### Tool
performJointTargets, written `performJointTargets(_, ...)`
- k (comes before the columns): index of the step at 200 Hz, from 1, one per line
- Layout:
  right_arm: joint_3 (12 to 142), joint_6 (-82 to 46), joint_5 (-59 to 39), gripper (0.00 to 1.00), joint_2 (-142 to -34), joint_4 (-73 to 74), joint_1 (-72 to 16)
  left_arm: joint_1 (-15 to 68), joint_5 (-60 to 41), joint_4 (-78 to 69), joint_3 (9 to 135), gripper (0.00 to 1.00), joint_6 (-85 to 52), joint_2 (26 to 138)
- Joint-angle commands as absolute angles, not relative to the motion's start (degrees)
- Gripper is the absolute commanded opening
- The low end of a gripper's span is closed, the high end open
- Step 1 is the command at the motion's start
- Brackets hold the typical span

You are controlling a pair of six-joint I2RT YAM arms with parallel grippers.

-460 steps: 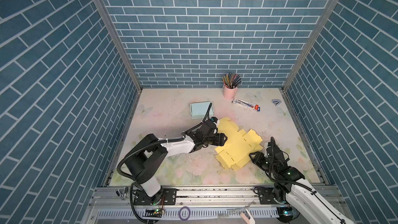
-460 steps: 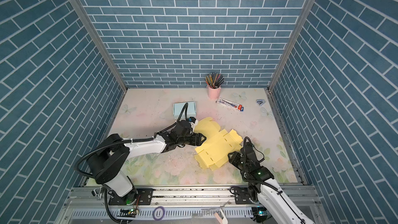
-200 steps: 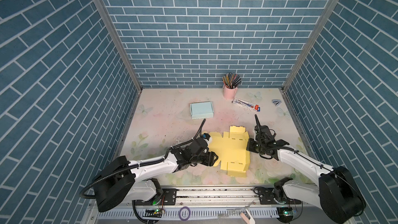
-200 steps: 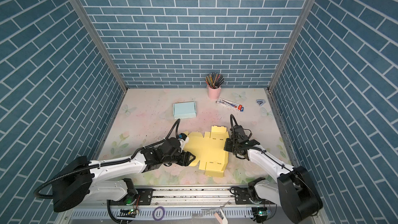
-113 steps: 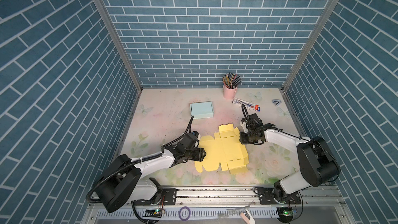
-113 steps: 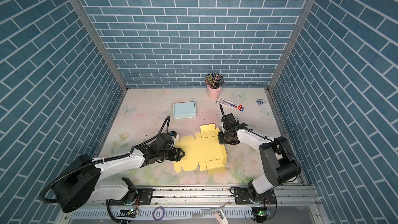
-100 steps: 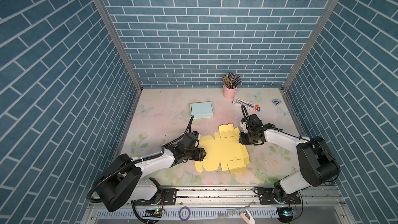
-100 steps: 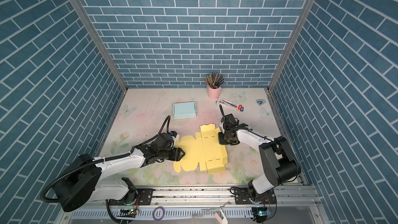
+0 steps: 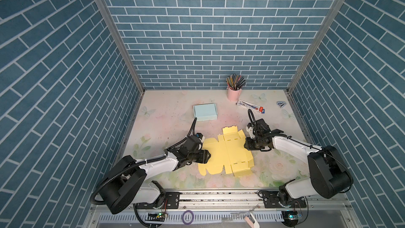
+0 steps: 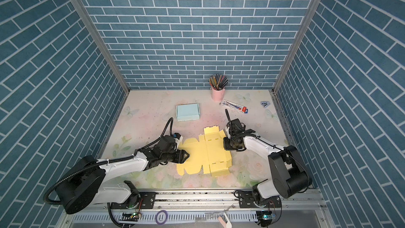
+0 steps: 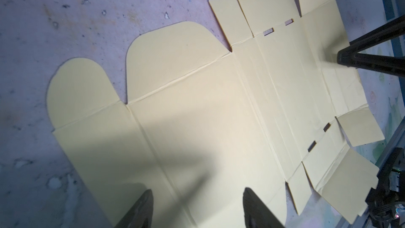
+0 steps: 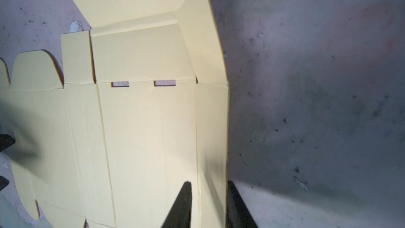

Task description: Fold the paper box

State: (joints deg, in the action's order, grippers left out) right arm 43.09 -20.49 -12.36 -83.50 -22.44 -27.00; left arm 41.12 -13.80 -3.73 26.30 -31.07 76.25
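The paper box [image 9: 228, 155] lies as an unfolded yellow blank, almost flat, near the middle of the worktop's [image 9: 171, 115] front edge. Its main creases run roughly from the front edge toward the back, so the panels sit side by side between the two arms.

The left gripper [image 9: 206, 156] is at the blank's left side. Its fingers [image 11: 142, 207] are spread wide just over the leftmost panel and grasp nothing.

The right gripper [image 12: 208, 183] is at the opposite side. Its jaws stand a little apart with the narrow outer strip between them, one finger over the crease and one beyond the free edge. No tight pinch is visible. That strip is tilted slightly up off the worktop, and its long axis runs front to back, so the fingers straddle it across its width.

The right arm is much the nearer to this strip. It looks best placed to turn the strip inward about its crease, perhaps while the left arm steadies the sheet.
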Motion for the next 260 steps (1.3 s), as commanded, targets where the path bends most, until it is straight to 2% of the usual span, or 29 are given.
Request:
performJointTargets(1,43.8,-21.0,-13.8,0.17,-84.5,-22.6,-27.2,40.7,-13.6,-2.0,24.7,0.66,-31.0,76.7)
performJointTargets(37,44.3,-19.2,-12.2,0.00,-82.2,-24.0,-27.2,40.7,-14.1,-2.3,23.8,0.65,-31.6,76.0)
performJointTargets(67,46.4,-14.2,-6.8,0.00,-77.1,-28.2,-30.6,40.7,-15.3,-0.6,22.9,0.65,-32.3,71.0)
performJointTargets(85,48.9,-11.3,2.0,0.00,-74.6,-31.5,-34.3,40.7,-16.4,0.2,22.5,0.64,-32.7,65.4)
performJointTargets(121,54.1,-6.1,19.2,0.00,-72.4,-34.3,-42.7,40.6,-18.4,-1.4,21.7,0.50,-35.4,55.3)
performJointTargets(161,56.8,1.5,32.5,0.00,-77.0,-31.4,-53.0,40.6,-17.6,-1.8,21.9,0.38,-36.4,51.9)
performJointTargets(208,61.1,8.4,34.6,0.00,-86.7,-26.6,-57.0,40.6,-16.5,-4.5,18.5,0.27,-39.0,54.0)
performJointTargets(260,60.4,17.4,35.3,0.00,-91.0,-17.4,-59.4,38.9,-14.8,-4.4,13.7,0.23,-40.0,51.2)
